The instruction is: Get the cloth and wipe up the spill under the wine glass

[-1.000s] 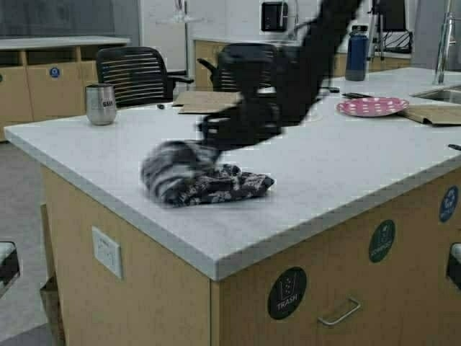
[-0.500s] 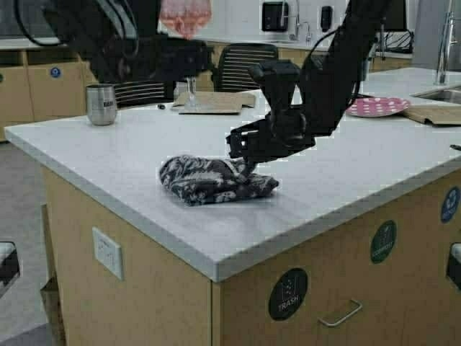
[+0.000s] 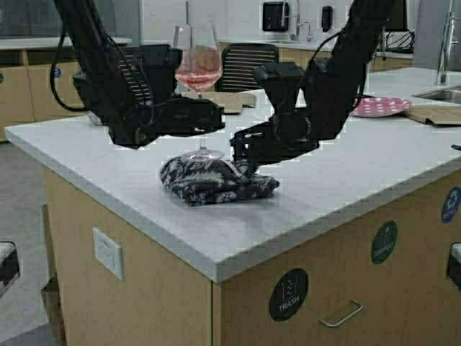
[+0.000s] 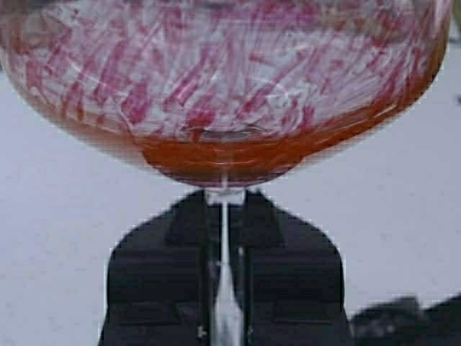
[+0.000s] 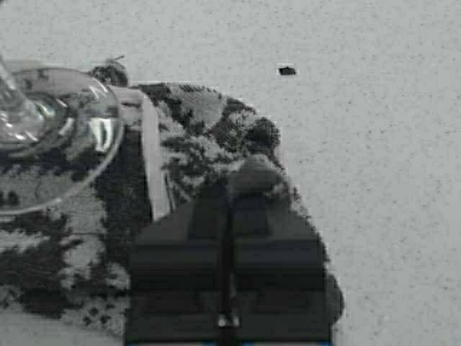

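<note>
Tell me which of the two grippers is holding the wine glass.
The left gripper: shut on the wine glass stem, foot over the cloth. The right gripper pinches the cloth instead.

High view: the camera sat above and behind both arms, looked forward and down across the pale stone-topped desk (image 3: 346,180), and stood far enough back to take in the cabinet front below it. Left wrist view: the camera looked along the left end effector (image 4: 223,277) from very near, so the pinkish-red bowl of the tall clear stemmed wine glass (image 4: 223,86) filled most of the picture. Right wrist view: the camera looked steeply down past the right end effector (image 5: 227,216) onto the bunched charcoal, white-printed cloth (image 5: 194,137). All three views shared the glass; the high and right wrist views shared the cloth.
</note>
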You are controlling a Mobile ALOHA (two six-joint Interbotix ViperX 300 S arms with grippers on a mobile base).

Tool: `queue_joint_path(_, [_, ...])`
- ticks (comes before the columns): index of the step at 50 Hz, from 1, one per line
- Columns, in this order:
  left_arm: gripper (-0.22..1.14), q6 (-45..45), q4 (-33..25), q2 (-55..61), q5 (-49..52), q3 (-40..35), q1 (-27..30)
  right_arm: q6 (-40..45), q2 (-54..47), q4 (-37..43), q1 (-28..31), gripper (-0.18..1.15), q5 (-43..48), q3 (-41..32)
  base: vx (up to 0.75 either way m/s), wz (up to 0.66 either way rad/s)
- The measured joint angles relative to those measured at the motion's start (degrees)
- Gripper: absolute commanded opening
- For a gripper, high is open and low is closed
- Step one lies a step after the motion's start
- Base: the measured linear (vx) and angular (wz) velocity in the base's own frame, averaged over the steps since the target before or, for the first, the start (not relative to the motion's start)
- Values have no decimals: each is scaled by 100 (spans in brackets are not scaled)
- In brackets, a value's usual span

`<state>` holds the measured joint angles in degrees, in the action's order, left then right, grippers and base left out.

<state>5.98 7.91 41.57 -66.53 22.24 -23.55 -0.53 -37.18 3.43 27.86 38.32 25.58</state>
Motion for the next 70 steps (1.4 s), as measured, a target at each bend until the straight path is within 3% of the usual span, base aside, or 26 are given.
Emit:
queue_joint_path(14, [22, -97, 0, 817, -246, -422, 9, 9, 79, 0, 9, 7, 0, 105, 0, 0])
queue_joint_path(27, [22, -53, 9, 870, -281, -457, 0, 255, 308, 255, -132, 7, 167, 211, 0, 0])
queue_joint_path(35, [22, 9, 35, 422, -211, -255, -53, 967, 580, 896, -475, 7, 545, 448, 0, 0])
queue_joint_path(47, [22, -18, 26, 176, -202, -237, 18, 2136, 1011, 1494, -1459, 7, 1494, 791, 0, 0])
queue_joint_path(55, [22, -18, 132, 439, -202, -396, 18, 2250, 1072, 1529, -1793, 7, 1793, 905, 0, 0])
queue_joint_path(70, [22, -44, 264, 1020, -202, -879, 9, 2259, 1090, 1512, -1828, 7, 2074, 984, 0, 0])
